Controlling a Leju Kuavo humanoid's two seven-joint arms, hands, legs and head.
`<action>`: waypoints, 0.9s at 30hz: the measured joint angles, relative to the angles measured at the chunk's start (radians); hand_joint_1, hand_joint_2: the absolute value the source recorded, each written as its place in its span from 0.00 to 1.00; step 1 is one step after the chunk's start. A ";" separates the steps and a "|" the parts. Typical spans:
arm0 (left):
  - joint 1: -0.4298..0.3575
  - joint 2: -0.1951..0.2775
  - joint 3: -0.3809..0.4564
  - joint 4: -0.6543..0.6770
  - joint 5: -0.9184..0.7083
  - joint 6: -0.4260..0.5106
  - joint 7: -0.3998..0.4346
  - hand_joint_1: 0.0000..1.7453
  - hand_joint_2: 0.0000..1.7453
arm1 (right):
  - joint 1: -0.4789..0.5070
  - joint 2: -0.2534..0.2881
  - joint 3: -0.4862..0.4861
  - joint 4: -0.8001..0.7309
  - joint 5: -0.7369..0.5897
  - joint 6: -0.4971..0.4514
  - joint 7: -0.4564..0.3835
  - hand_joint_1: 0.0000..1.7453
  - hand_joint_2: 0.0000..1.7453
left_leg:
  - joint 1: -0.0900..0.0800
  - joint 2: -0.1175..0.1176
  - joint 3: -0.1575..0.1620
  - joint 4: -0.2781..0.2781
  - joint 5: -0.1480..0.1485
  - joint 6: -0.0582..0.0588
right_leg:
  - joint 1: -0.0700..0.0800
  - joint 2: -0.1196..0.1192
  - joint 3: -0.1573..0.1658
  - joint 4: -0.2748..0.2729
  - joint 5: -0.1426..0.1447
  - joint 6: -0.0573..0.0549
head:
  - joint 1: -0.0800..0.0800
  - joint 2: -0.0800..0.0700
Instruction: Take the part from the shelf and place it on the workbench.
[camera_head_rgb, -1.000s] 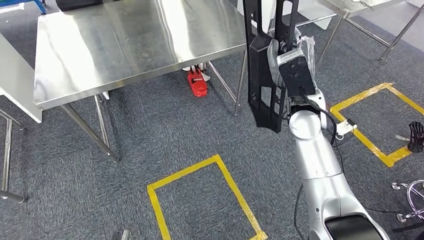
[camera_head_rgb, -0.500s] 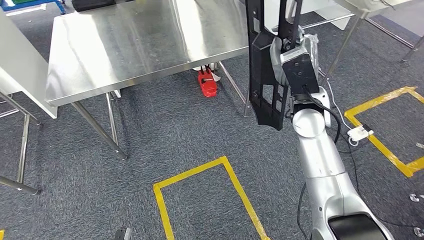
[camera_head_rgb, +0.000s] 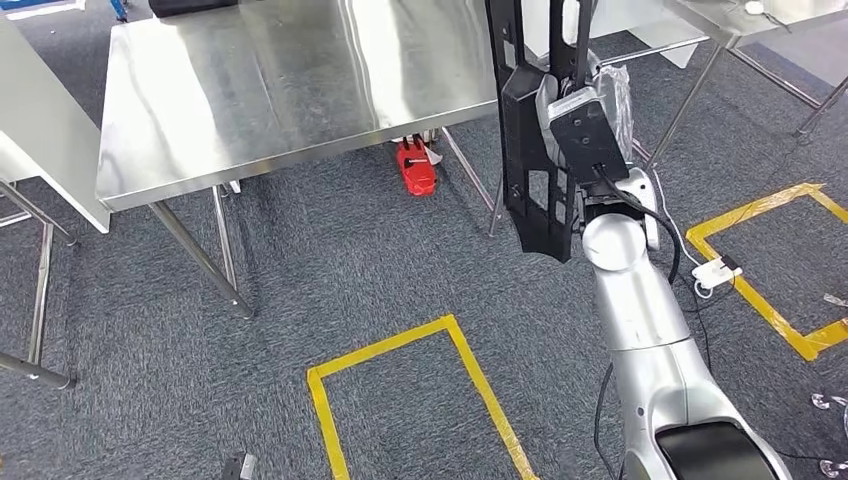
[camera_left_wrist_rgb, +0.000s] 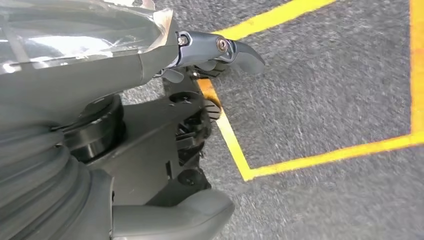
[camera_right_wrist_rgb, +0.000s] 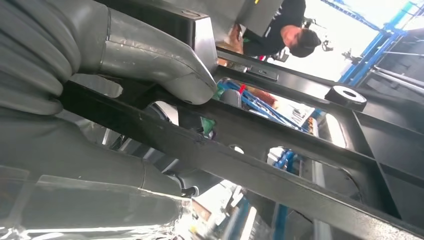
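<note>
In the head view, the part (camera_head_rgb: 535, 130), a long black openwork frame, is held upright in the right hand (camera_head_rgb: 572, 110), its long axis running from above the picture's top edge down to a lower end just beside the silver forearm. The part is carried in the air, off the shelf and not yet on any surface. The workbench (camera_head_rgb: 290, 85), a bare steel-topped table, lies to the left and far side of the held part; its right corner is seen just behind the part, so the coming move is judged to be a carry leftward and forward, with the long axis tipped from upright to flat. Under the bench, a red object (camera_head_rgb: 416, 168) lies on the carpet, and only open carpet lies between it and the yellow tape rectangle (camera_head_rgb: 420, 395) on the near floor. A second tape outline (camera_head_rgb: 770, 250) and a white plug block (camera_head_rgb: 715, 270) lie to the right, well apart from the path.

In the left wrist view, the left hand (camera_left_wrist_rgb: 200, 55) hangs over grey carpet and yellow tape lines (camera_left_wrist_rgb: 235, 145); its fingers are curled in around nothing. It is judged the farther hand from the part.

In the right wrist view, the thick grey thumb (camera_right_wrist_rgb: 160, 60) is pressed over a black bar of the part, the other fingers being wrapped beneath it. A person in a dark top (camera_right_wrist_rgb: 280, 30) is seen beyond the frame.
</note>
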 joint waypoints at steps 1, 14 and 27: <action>-0.001 0.000 0.000 0.000 -0.003 -0.003 0.000 0.00 1.00 | -0.005 -0.005 0.001 0.002 0.004 0.001 0.004 1.00 1.00 | -0.001 -0.001 0.002 -0.002 0.000 0.002 | -0.001 0.001 -0.030 0.063 -0.026 -0.004 | 0.001 0.000; 0.002 0.002 -0.009 0.000 -0.035 -0.020 -0.036 0.00 1.00 | -0.085 -0.041 0.017 0.052 0.037 0.040 0.028 1.00 1.00 | -0.002 -0.014 -0.022 0.062 -0.044 -0.035 | -0.010 0.004 0.029 -0.075 0.053 -0.010 | 0.004 0.000; 0.003 0.006 -0.011 0.000 -0.032 -0.018 -0.037 0.00 1.00 | -0.127 -0.043 0.041 0.101 0.023 0.053 0.018 1.00 1.00 | -0.008 0.005 -0.027 0.030 -0.009 -0.009 | -0.002 0.003 0.056 -0.088 0.031 -0.008 | -0.003 0.000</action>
